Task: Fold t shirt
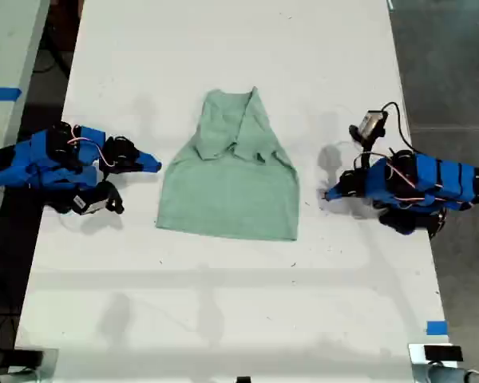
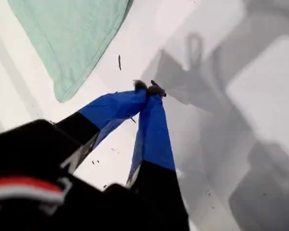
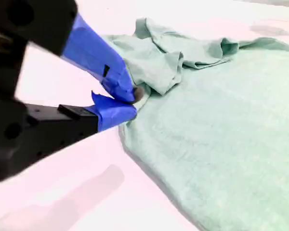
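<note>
We are resting both closed, empty claws off the pale mint-green cloth t shirt [image 1: 229, 179]: my first gripper [image 2: 149, 89] and my second gripper [image 3: 130, 103] are flanking it, sleeves already folded inward.

Light was bright and even over the white table [image 1: 223, 303], which was nearly washed out in the exterior view. Soft grey shadows lay beside both arms there. In the first wrist view, overlapping grey shadows crossed the table, and the dark housing up close was blurred. The second wrist view had a pinkish cast, and its near foreground was soft.
</note>
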### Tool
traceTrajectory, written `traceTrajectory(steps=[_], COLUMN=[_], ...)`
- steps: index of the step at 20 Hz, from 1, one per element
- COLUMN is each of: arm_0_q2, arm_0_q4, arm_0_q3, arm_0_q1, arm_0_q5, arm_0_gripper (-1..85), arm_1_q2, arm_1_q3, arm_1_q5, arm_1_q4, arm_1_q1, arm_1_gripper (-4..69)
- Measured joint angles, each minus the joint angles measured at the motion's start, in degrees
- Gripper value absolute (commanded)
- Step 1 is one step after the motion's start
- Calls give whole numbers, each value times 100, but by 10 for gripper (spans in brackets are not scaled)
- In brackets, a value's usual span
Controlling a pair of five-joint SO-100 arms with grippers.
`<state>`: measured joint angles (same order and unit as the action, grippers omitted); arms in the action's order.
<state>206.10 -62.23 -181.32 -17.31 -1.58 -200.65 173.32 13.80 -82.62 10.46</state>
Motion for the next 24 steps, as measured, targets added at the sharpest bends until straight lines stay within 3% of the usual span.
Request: traceTrajectory(steps=[11, 15, 18, 24], arm_0_q2=[0, 0, 0, 0], arm_0_q4=[0, 0, 0, 0], arm_0_q3=[0, 0, 0, 0], arm_0_q1=[0, 0, 0, 0], arm_0_q5=[-70, -70, -70, -79], arm_0_gripper=[1, 1, 1, 1], arm_1_q2=[-9, 1020, 3050, 6961], arm_1_q3=[0, -1187, -2479, -4245], arm_1_q5=[-352, -501, -738, -835], arm_1_q4=[-9, -281, 149, 1213], arm_1_q1=[123, 167, -97, -290], arm_1_gripper=[-1, -1, 5, 137])
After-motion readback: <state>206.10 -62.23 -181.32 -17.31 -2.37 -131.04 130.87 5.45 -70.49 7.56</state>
